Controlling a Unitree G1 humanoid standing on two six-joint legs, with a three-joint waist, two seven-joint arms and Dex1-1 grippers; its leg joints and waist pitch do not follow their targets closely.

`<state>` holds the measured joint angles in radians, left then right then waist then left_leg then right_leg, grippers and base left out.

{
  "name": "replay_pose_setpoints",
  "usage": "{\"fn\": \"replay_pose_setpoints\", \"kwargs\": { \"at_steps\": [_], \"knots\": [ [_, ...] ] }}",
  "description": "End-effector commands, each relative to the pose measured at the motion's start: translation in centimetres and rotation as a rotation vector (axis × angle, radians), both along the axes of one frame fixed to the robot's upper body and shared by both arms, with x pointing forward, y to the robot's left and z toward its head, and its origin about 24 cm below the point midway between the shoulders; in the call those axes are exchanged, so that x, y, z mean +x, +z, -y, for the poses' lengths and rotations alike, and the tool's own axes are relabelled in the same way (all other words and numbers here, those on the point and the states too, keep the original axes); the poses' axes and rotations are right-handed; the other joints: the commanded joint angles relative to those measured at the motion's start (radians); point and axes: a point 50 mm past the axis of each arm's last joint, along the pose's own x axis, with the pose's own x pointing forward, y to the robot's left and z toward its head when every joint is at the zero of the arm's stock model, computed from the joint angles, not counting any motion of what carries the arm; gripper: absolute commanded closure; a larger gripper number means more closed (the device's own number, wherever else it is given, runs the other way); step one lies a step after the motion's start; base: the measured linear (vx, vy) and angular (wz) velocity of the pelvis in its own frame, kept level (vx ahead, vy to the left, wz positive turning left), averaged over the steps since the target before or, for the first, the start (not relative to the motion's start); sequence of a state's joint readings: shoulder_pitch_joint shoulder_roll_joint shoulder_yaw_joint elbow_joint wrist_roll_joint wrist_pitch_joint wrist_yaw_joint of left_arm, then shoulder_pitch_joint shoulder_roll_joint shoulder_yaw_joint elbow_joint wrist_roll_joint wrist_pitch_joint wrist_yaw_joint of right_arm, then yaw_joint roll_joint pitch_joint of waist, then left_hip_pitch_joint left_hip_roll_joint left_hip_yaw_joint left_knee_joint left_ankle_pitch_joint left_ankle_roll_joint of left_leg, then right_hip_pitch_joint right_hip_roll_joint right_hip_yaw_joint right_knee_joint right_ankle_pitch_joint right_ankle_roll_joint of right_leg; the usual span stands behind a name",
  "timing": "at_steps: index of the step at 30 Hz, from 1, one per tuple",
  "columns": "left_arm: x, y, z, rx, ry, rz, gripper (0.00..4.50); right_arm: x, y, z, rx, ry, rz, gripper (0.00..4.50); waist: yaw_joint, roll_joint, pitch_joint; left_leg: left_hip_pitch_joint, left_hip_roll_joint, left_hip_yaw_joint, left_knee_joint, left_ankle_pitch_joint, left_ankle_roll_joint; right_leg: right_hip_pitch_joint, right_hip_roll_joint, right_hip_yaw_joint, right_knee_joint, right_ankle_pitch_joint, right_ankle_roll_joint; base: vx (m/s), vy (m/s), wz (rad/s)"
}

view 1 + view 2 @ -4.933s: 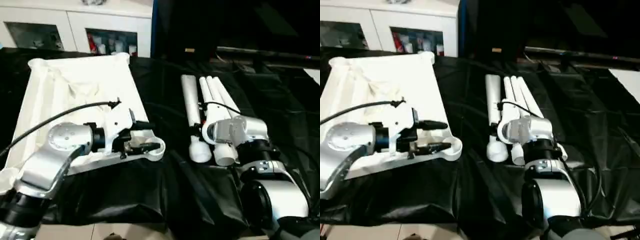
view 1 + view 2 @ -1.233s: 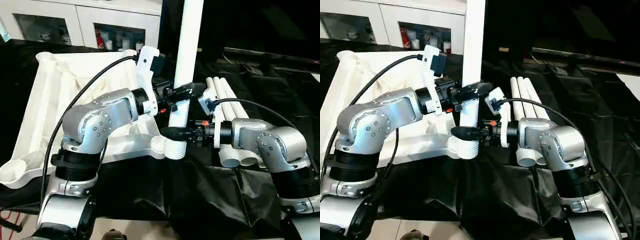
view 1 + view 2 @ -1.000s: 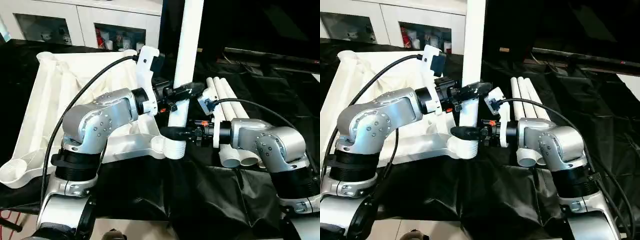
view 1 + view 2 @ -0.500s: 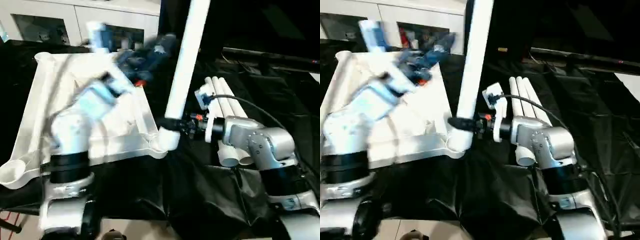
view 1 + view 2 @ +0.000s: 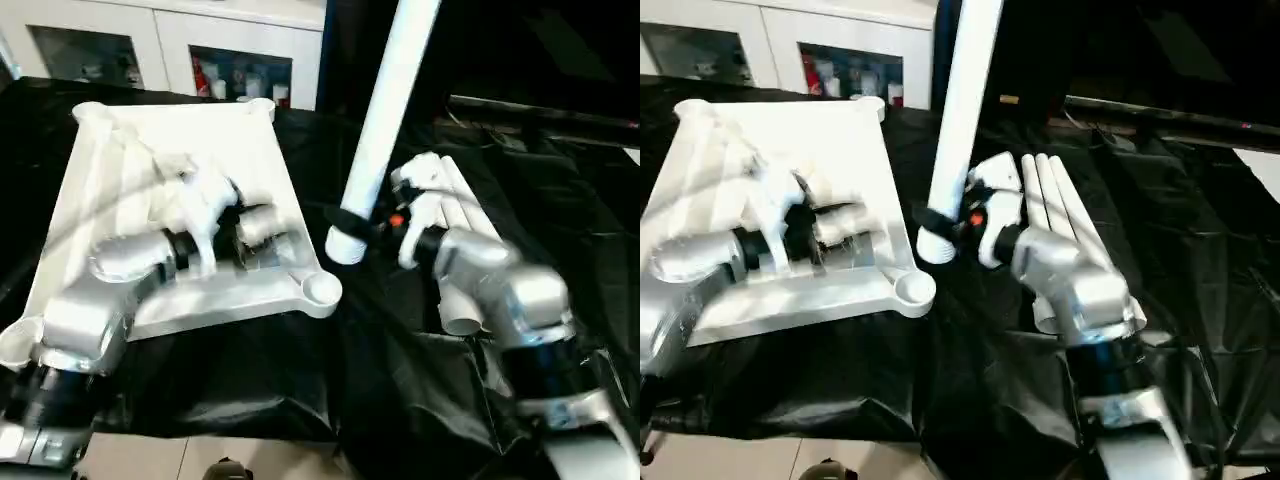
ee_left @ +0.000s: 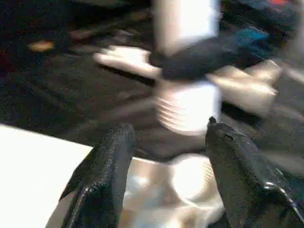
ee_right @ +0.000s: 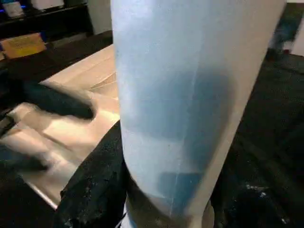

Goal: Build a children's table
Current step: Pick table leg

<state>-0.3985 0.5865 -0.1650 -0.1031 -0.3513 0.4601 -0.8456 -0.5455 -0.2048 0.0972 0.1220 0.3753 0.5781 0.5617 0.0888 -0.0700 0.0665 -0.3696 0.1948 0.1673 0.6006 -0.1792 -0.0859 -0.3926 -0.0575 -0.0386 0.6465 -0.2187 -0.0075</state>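
Leg-fitting step: your right tool [image 5: 362,217] is clamped around the lower end of one leg [image 5: 385,115], which stands tilted, its ribbed end [image 6: 186,110] hanging just above and beside the near corner socket [image 5: 321,289] of the tabletop [image 5: 165,160]. The tabletop lies underside-up on the black-draped counter [image 5: 260,370], and the spare legs [image 5: 1050,215] lie beside it, past the right tool. Your left tool [image 6: 166,185] hovers over the tabletop near that same socket, fingers [image 6: 102,175] spread and gripping nothing. The leg looks not yet seated. The next move likely calls for bringing the leg upright, centring its ribbed end over the socket, and pressing down while the left tool steadies the tabletop or the leg.
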Motion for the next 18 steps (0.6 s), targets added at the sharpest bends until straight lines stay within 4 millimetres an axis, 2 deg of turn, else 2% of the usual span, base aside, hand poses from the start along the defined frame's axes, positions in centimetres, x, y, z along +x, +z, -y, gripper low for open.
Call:
{"fn": "replay_pose_setpoints", "kwargs": {
  "at_steps": [1,3,4,5,6,7,9,11,15,17,18],
  "knots": [
    [-0.6,-0.8,0.8,0.041,-0.068,-0.039,1.73,0.1,0.3,0.8,-0.019,-0.041,0.012,2.6,-0.006,0.028,-0.068,0.02,0.027,-0.001,-0.076,-0.161,-0.074,0.044,-0.062,0.045,-0.071,-0.074,-0.165,0.0,0.0,0.0],
    [-0.8,-2.0,1.3,0.09,-0.123,-0.062,1.73,0.1,0.1,1.0,0.004,-0.051,0.0,2.6,-0.009,0.044,-0.068,0.022,0.027,-0.002,-0.076,-0.195,-0.083,0.041,-0.061,0.045,-0.079,-0.105,-0.157,0.0,0.0,0.0],
    [-0.8,-2.4,1.3,0.103,-0.134,-0.067,1.73,0.1,0.0,1.1,0.016,-0.046,-0.002,2.6,-0.009,0.058,-0.068,0.021,0.025,-0.005,-0.075,-0.199,-0.084,0.041,-0.062,0.046,-0.077,-0.103,-0.158,0.0,0.0,0.0],
    [-0.7,-3.0,1.2,0.126,-0.147,-0.086,1.73,0.0,-0.4,1.1,0.025,-0.044,-0.01,2.6,-0.011,0.049,-0.069,0.019,0.025,-0.004,-0.075,-0.198,-0.082,0.045,-0.061,0.046,-0.077,-0.092,-0.159,0.0,0.0,0.0],
    [-0.4,-3.4,0.9,0.153,-0.137,-0.088,1.73,-0.1,-0.6,1.1,0.024,-0.043,-0.013,2.6,-0.011,0.046,-0.07,0.018,0.023,-0.004,-0.074,-0.191,-0.077,0.046,-0.06,0.046,-0.078,-0.087,-0.159,0.0,0.0,0.0],
    [-0.4,-3.4,0.9,0.156,-0.136,-0.089,1.73,-0.1,-0.7,1.2,0.023,-0.044,-0.013,2.6,-0.012,0.051,-0.07,0.017,0.022,-0.003,-0.073,-0.18,-0.073,0.046,-0.059,0.047,-0.077,-0.072,-0.159,0.0,0.0,0.0],
    [0.2,-3.8,0.4,0.19,-0.119,-0.1,1.73,-0.4,-0.8,1.2,0.026,-0.034,-0.016,2.6,-0.012,0.054,-0.074,0.015,0.022,-0.004,-0.071,-0.162,-0.066,0.05,-0.059,0.046,-0.073,-0.048,-0.17,0.0,0.0,0.0],
    [0.5,-3.9,-0.1,0.213,-0.109,-0.106,2.01,-0.7,-0.9,1.0,0.027,-0.019,-0.017,2.6,-0.01,0.055,-0.075,0.015,0.022,-0.004,-0.07,-0.152,-0.059,0.049,-0.059,0.046,-0.073,-0.041,-0.174,0.0,0.0,0.0],
    [0.4,-4.3,-1.3,0.25,-0.143,-0.163,2.28,-1.2,-1.3,0.5,-0.001,0.03,-0.032,2.6,-0.017,0.056,-0.075,0.015,0.023,-0.003,-0.07,-0.133,-0.05,0.049,-0.059,0.044,-0.068,-0.015,-0.192,0.0,0.0,0.0],
    [0.6,-4.6,-1.5,0.252,-0.136,-0.182,2.44,-1.2,-1.3,0.5,-0.008,0.031,-0.03,2.6,-0.02,0.068,-0.074,0.015,0.022,-0.003,-0.069,-0.145,-0.054,0.048,-0.059,0.045,-0.069,-0.015,-0.196,0.0,0.0,0.0],
    [0.7,-4.7,-1.5,0.249,-0.139,-0.198,2.56,-1.1,-1.2,0.6,-0.009,0.038,-0.026,2.6,-0.023,0.062,-0.074,0.014,0.021,-0.003,-0.07,-0.15,-0.054,0.051,-0.059,0.045,-0.07,-0.018,-0.198,0.0,0.0,0.0]
  ]
}}
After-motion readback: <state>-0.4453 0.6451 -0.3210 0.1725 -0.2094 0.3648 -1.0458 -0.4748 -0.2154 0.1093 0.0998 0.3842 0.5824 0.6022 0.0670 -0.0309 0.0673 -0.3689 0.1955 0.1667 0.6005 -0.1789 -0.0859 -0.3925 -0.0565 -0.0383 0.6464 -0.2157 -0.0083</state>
